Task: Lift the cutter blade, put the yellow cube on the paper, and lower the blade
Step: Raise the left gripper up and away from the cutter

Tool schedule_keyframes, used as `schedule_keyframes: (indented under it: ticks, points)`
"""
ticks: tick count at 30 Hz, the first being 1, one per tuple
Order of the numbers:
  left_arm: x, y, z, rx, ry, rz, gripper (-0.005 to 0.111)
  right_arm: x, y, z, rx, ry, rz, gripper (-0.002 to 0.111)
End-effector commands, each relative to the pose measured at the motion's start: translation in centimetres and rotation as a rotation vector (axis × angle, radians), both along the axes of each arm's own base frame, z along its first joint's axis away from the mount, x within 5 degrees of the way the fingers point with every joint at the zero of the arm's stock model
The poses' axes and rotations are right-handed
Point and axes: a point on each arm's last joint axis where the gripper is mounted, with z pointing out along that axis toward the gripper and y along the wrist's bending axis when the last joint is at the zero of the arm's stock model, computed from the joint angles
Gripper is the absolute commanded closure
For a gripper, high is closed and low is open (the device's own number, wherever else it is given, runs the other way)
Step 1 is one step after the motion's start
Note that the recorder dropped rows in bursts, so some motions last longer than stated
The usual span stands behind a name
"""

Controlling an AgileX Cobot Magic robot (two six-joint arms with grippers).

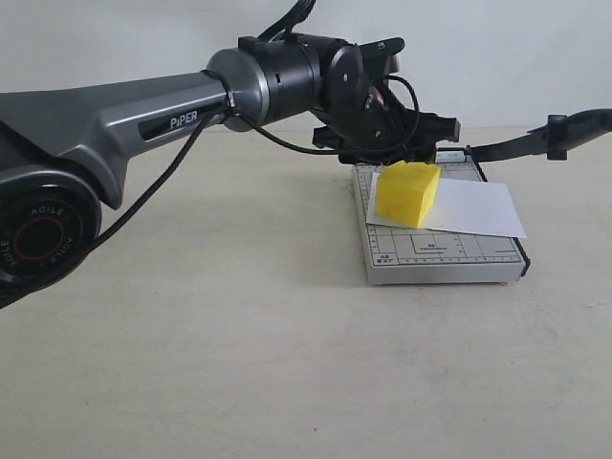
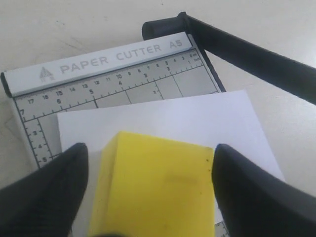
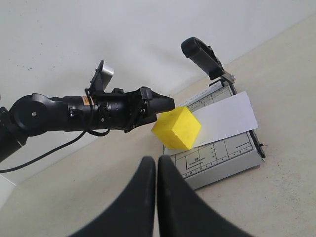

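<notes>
The yellow cube (image 1: 408, 194) sat on the left end of the paper (image 1: 478, 208), near the left edge of the grey cutter base (image 1: 440, 258). The sheet lay across the base and overhung its right edge. The left gripper (image 2: 150, 148) hung just behind and above the cube, its fingers (image 2: 44, 197) spread wide to either side. The cutter blade (image 1: 516, 143) stood raised from the base's far right corner. The right gripper (image 3: 157, 160) hovered well apart over the desk (image 1: 239, 363), its jaws pressed together on nothing.

cutter blade (image 1: 507, 145) cut off at exterior view's right edge
</notes>
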Motion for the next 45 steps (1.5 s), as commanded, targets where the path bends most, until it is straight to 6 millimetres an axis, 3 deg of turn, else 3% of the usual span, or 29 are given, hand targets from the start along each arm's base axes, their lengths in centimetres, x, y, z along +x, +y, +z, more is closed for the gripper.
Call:
schedule_keyframes:
  ticks: [1, 5, 10, 17, 21, 25, 37, 45]
  points:
    - [-0.1, -0.3, 0.6, -0.032, -0.015, -0.001, 0.040, -0.1, 0.0, 0.0, -0.012, -0.008, 0.001, 0.107]
    - [0.0, -0.4, 1.2, -0.050, -0.031, 0.001, 0.040, -0.1, 0.0, 0.0, -0.012, -0.008, 0.001, 0.107]
    - [-0.2, 0.2, 4.2, -0.075, -0.071, 0.001, 0.040, -0.1, 0.0, 0.0, -0.012, -0.008, 0.001, 0.107]
    - [0.5, 4.9, 9.6, 0.046, -0.088, 0.037, 0.045, -0.1, 0.0, 0.0, -0.012, -0.008, 0.001, 0.107]
    - [0.9, 7.8, 11.8, 0.146, -0.097, 0.071, 0.053, -0.1, 0.0, 0.0, -0.012, -0.008, 0.001, 0.107]
    - [1.1, 10.0, 13.4, 0.203, -0.092, 0.101, 0.053, -0.1, 0.0, 0.0, -0.012, -0.008, 0.001, 0.107]
    - [-0.3, 14.1, 17.1, 0.436, -0.132, 0.149, 0.053, -0.1, 0.0, 0.0, -0.012, -0.007, 0.001, 0.107]
    - [-2.0, 15.7, 20.9, 0.402, -0.196, 0.163, 0.053, -0.1, 0.0, 0.0, -0.014, -0.005, 0.002, 0.107]
